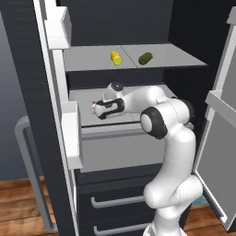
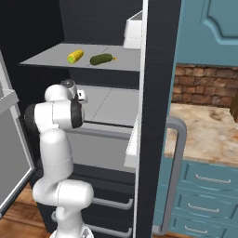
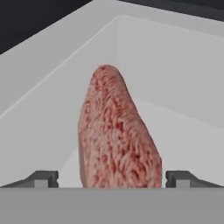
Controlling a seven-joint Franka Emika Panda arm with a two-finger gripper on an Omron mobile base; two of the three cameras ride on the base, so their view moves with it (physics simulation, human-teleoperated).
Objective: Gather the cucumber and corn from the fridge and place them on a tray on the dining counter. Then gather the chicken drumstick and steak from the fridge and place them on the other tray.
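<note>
The fridge (image 1: 115, 20) stands with both doors open. On its upper shelf lie the yellow corn (image 1: 116, 58) (image 2: 75, 56) and, just to its right, the dark green cucumber (image 1: 145, 58) (image 2: 101, 59). One shelf lower, my arm reaches in to the left. There my gripper (image 1: 94, 108) (image 3: 113, 179) is open, one fingertip (image 3: 46, 179) on each side of the pinkish-red steak (image 3: 116, 135), with a small gap on both sides. The steak lies in front of the corner of a white bin. The chicken drumstick, the trays and the dining counter are out of view.
The left fridge door (image 1: 27, 69) carries white bins (image 1: 71, 133) close beside the gripper. The right door (image 1: 221, 138) swings out on the other side. Drawers with silver handles (image 1: 115, 201) sit below the shelves. A beige stone counter (image 2: 204, 130) on teal cabinets lies to the right.
</note>
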